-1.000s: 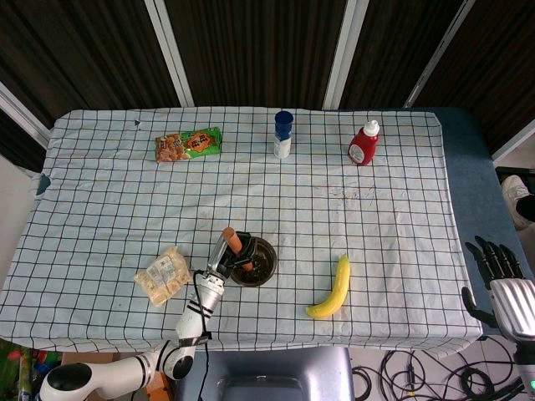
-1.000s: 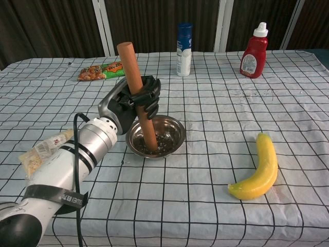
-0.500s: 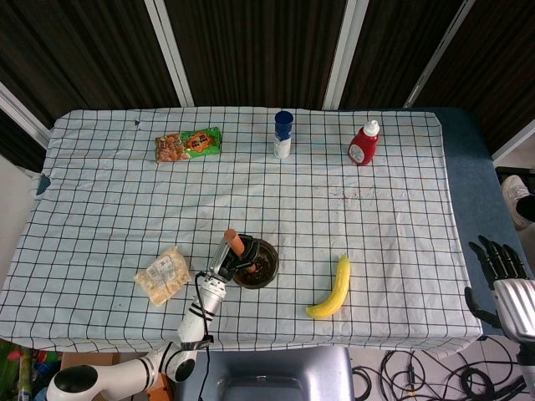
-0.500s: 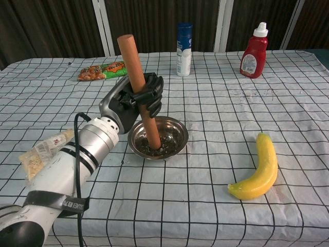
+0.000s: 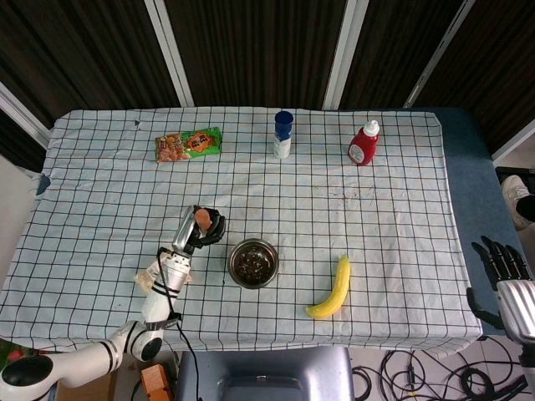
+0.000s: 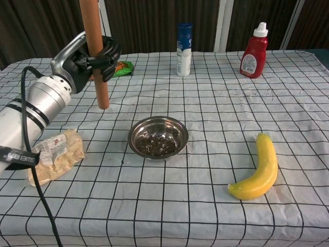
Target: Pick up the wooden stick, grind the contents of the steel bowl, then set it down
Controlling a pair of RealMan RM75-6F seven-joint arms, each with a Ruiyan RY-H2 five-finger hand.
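My left hand grips the wooden stick and holds it upright in the air, to the left of the steel bowl and clear of it. In the head view the left hand shows with the stick's top end poking out, left of the bowl. The bowl stands on the checked cloth with dark crushed bits in its bottom. My right hand hangs off the table's right edge, fingers spread, holding nothing.
A banana lies right of the bowl. A clear snack bag lies at front left. At the back stand a green snack packet, a blue-capped bottle and a red ketchup bottle.
My left hand has lifted the stick out of the bowl and carried it up and to the left. The bowl now stands uncovered. The right hand has barely moved.
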